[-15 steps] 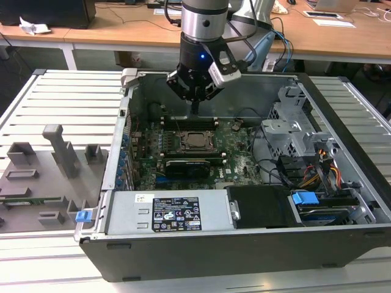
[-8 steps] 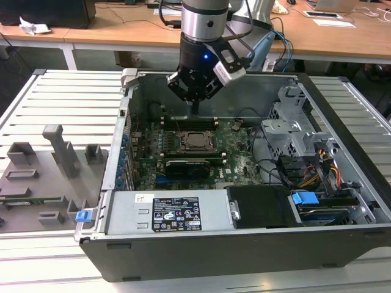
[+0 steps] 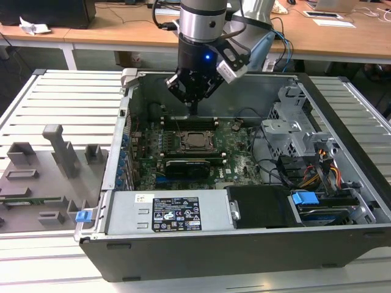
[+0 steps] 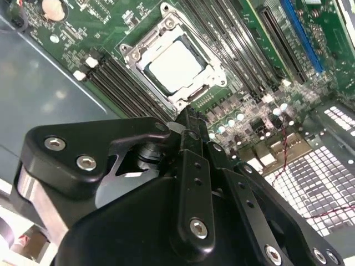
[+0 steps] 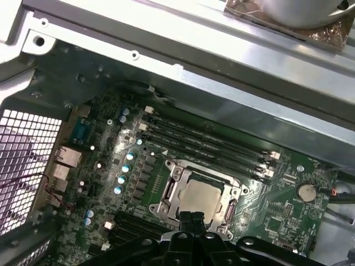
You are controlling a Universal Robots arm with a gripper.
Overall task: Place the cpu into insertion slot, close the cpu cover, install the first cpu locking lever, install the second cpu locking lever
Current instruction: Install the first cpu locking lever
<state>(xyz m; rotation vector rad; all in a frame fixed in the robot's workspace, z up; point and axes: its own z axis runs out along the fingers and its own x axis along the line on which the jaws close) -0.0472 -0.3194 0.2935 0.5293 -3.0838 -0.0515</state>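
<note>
The cpu (image 3: 197,141) (image 4: 176,66) (image 5: 199,197) lies flat in its socket on the green motherboard, its pale metal top showing. The cpu cover (image 4: 140,51) (image 5: 173,195) lies down around it as a metal frame, the chip showing through its window. My gripper (image 3: 194,112) (image 4: 189,117) (image 5: 193,216) hangs inside the open computer case, a little above the board and just beside the socket's edge. Its black fingers are pressed together with nothing between them. I cannot make out how the locking levers stand.
Grey power supply (image 3: 177,213) fills the case's near side. A long black card (image 3: 189,166) sits below the socket, memory slots (image 5: 211,145) beside it. Drive cage (image 3: 293,131) and cables stand on the exterior view's right. Grey fixture tray (image 3: 43,177) lies outside on the left.
</note>
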